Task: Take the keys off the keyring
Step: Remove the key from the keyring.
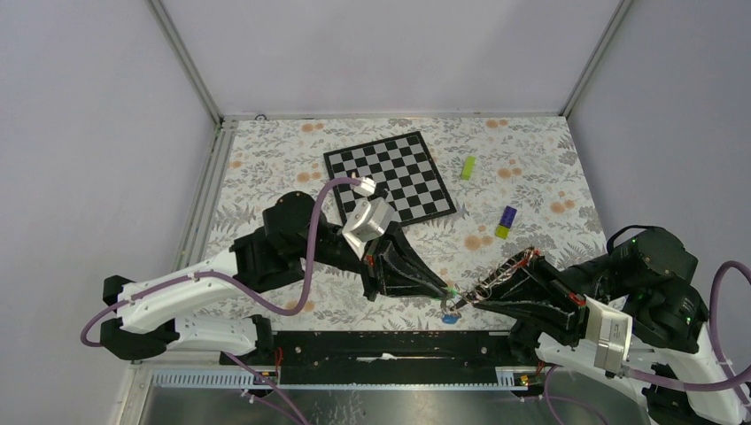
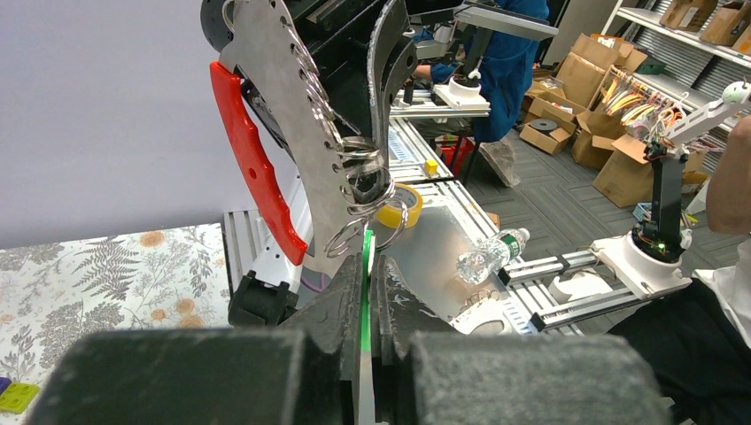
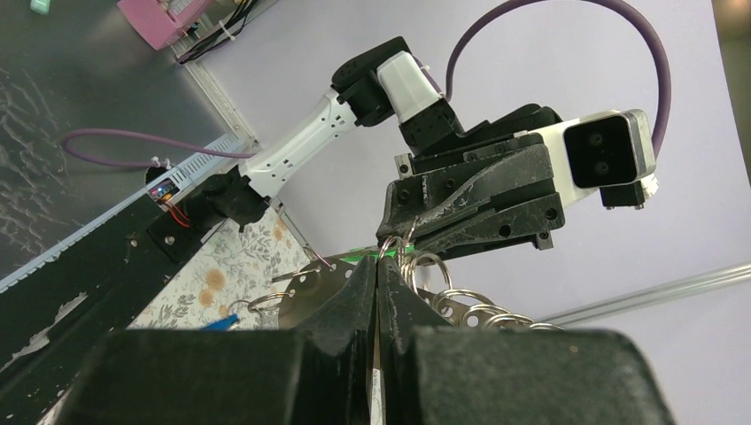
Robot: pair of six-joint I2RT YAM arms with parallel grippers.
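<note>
The keyring is a silvery perforated metal plate with several split rings and a red strip along one edge. My right gripper is shut on that plate and holds it high above the table's near edge. A green-headed key hangs on one ring. My left gripper is shut on it, tip to tip with the right gripper. The left gripper reaches in from the left. A blue-headed key dangles below from another ring.
A chessboard lies at the back of the floral table. A lime-green block and a purple-and-yellow block lie to its right. A black rail runs along the near edge under the grippers.
</note>
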